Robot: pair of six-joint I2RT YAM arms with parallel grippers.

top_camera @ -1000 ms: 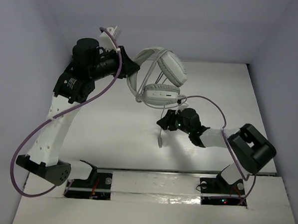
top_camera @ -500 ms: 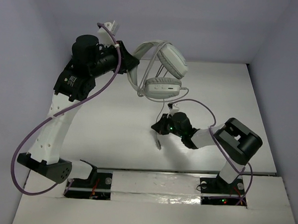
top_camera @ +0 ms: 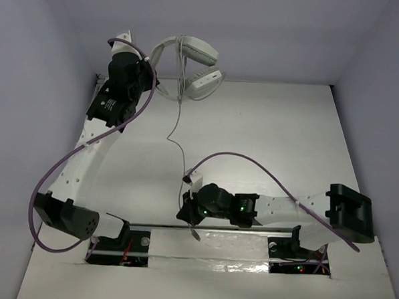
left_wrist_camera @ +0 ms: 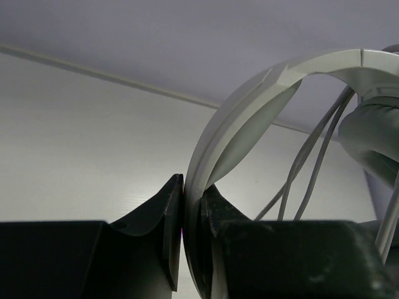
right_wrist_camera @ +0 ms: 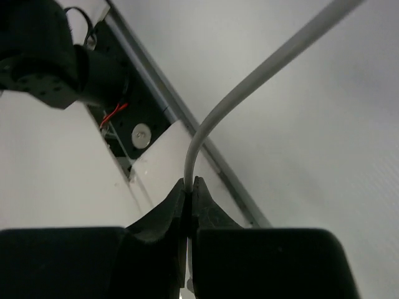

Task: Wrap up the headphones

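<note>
The white headphones (top_camera: 194, 62) hang in the air at the back of the table, ear cups close together. My left gripper (top_camera: 152, 65) is shut on the headband (left_wrist_camera: 249, 99), which is pinched between its jaws (left_wrist_camera: 190, 212). An ear cup (left_wrist_camera: 374, 137) and loops of cord (left_wrist_camera: 312, 156) show to the right in the left wrist view. The thin white cord (top_camera: 178, 118) runs down from the headphones across the table to my right gripper (top_camera: 186, 210), which is low near the front edge. It is shut on the cord (right_wrist_camera: 249, 81), nipped at the jaw tips (right_wrist_camera: 189, 187). The cord's end (top_camera: 195, 235) sticks out past the gripper.
The right arm (top_camera: 283, 211) lies stretched low along the near edge. Its purple cable (top_camera: 252, 164) arcs above it. The left arm's purple cable (top_camera: 57, 175) loops wide on the left. The arm bases sit in dark slots (top_camera: 124, 243) at the front, with walls close on all sides.
The left arm has swung the headphones back and to the left. The right gripper has shut on the cord and pulled it towards the near edge, drawing it out long.
</note>
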